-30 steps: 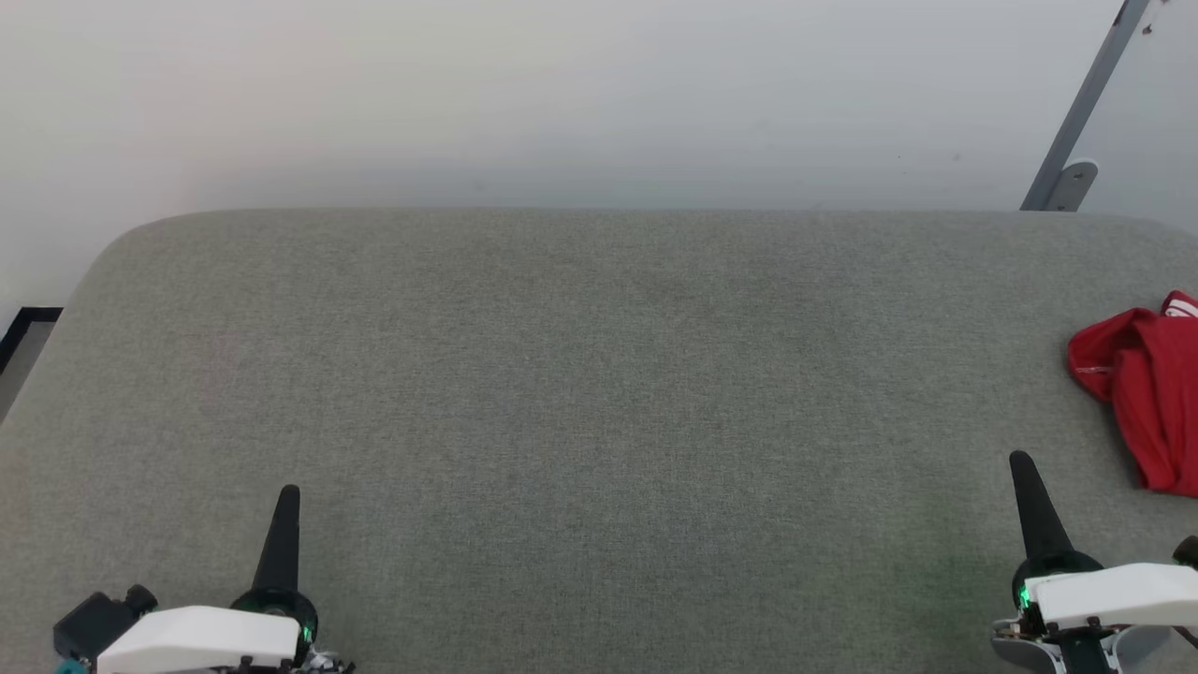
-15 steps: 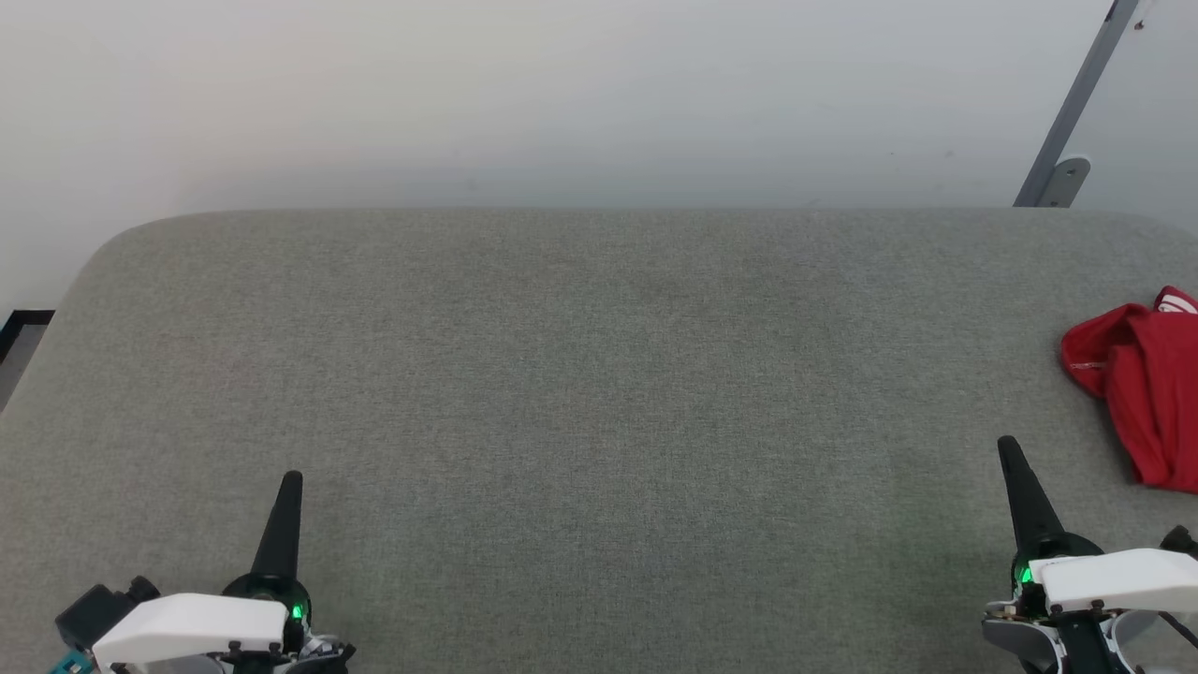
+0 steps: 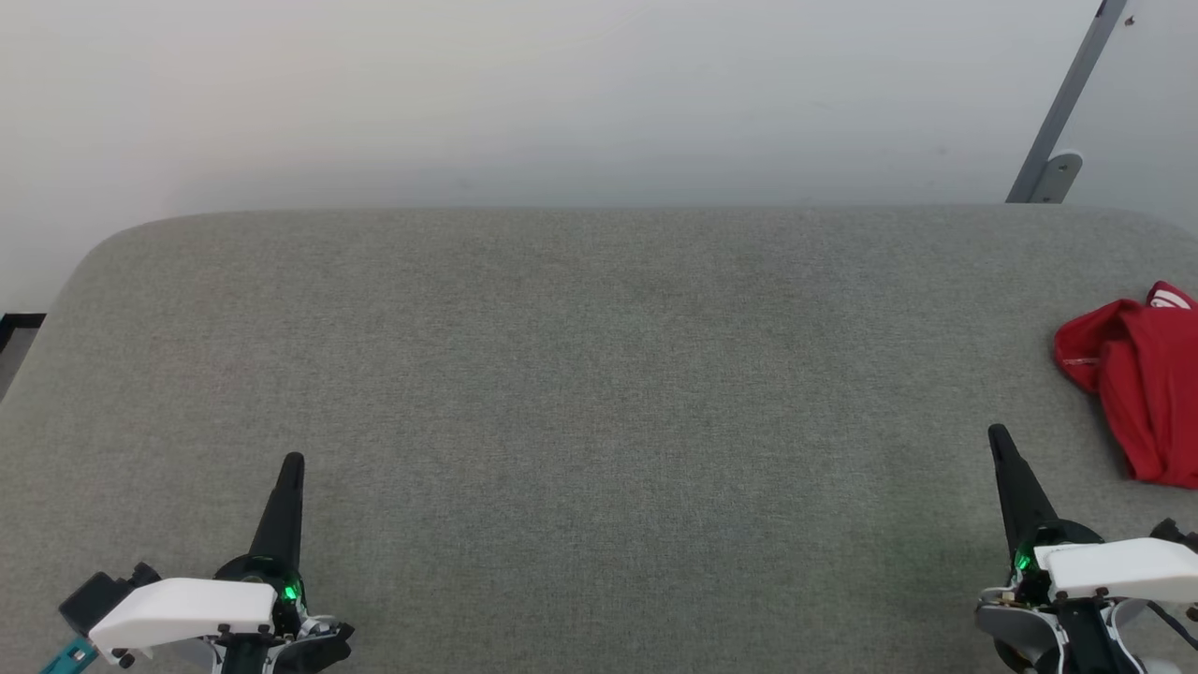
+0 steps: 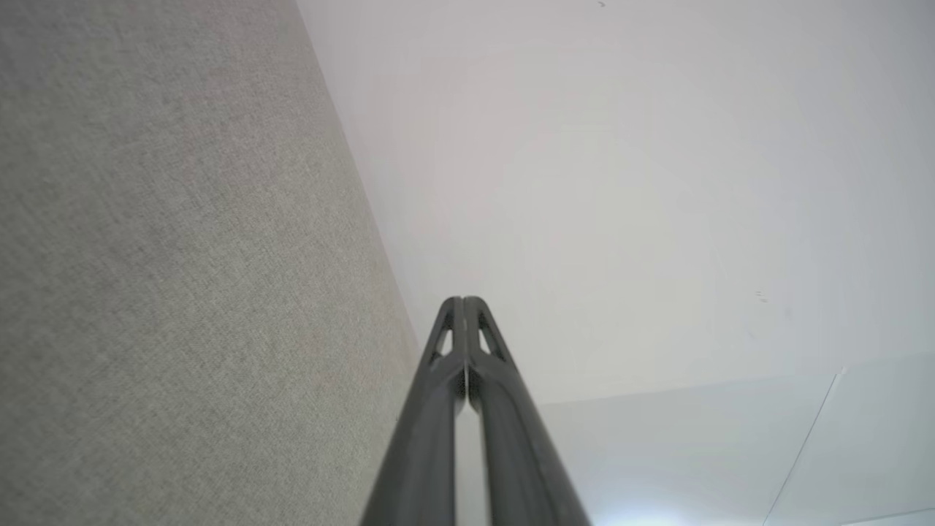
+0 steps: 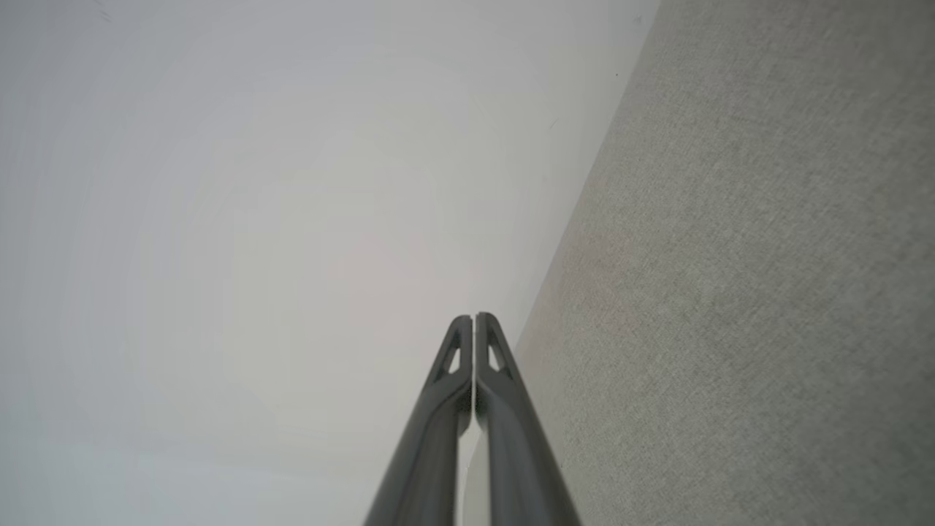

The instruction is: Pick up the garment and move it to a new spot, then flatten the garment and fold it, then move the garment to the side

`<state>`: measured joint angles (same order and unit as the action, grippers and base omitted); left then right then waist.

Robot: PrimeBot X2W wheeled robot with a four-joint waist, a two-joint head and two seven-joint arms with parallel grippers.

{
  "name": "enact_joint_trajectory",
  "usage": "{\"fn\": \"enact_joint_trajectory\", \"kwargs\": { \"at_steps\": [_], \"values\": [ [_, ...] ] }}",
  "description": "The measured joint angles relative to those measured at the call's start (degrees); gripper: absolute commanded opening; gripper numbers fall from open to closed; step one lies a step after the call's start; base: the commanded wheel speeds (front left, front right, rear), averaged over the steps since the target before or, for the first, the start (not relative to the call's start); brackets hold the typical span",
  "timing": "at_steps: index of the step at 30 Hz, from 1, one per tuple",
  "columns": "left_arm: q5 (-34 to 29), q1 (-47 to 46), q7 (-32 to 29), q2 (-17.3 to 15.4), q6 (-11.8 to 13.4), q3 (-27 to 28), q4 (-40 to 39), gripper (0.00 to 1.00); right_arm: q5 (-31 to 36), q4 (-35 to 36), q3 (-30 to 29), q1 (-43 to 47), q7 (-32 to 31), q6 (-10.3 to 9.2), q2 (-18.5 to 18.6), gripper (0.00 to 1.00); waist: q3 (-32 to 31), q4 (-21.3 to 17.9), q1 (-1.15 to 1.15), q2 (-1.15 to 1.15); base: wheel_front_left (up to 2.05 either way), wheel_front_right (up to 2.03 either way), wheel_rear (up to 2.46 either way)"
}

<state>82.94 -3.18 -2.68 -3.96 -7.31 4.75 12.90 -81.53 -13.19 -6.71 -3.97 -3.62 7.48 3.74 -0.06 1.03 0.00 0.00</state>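
The garment, red with a bit of white striped trim, lies crumpled at the right edge of the head view on the grey cloth-covered table, partly cut off by the frame. My right gripper is shut and empty, low at the right, short of the garment and to its left. Low at the left, my left gripper is also shut and empty, far from the garment. Each wrist view shows its own gripper, left and right, with both fingers pressed together over the grey surface.
A pale wall rises behind the table's rounded far edge. A slanted grey metal bar with a bracket stands at the back right. A dark floor strip shows past the table's left edge.
The head view has drifted slightly, so the table and garment sit a little further left. Both grippers have crept forward over the table, still shut.
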Motion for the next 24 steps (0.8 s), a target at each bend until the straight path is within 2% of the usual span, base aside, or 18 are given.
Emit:
{"fn": "enact_joint_trajectory", "kwargs": {
  "at_steps": [24],
  "values": [
    [8.73,-2.34,-2.67,0.36,-0.01,0.76,0.98,0.00,-9.27,-0.65,0.12,-1.63,-2.50,0.00,-0.65,0.00,0.20,-0.88,0.00,0.00,0.00,0.00,0.00]
  ]
}}
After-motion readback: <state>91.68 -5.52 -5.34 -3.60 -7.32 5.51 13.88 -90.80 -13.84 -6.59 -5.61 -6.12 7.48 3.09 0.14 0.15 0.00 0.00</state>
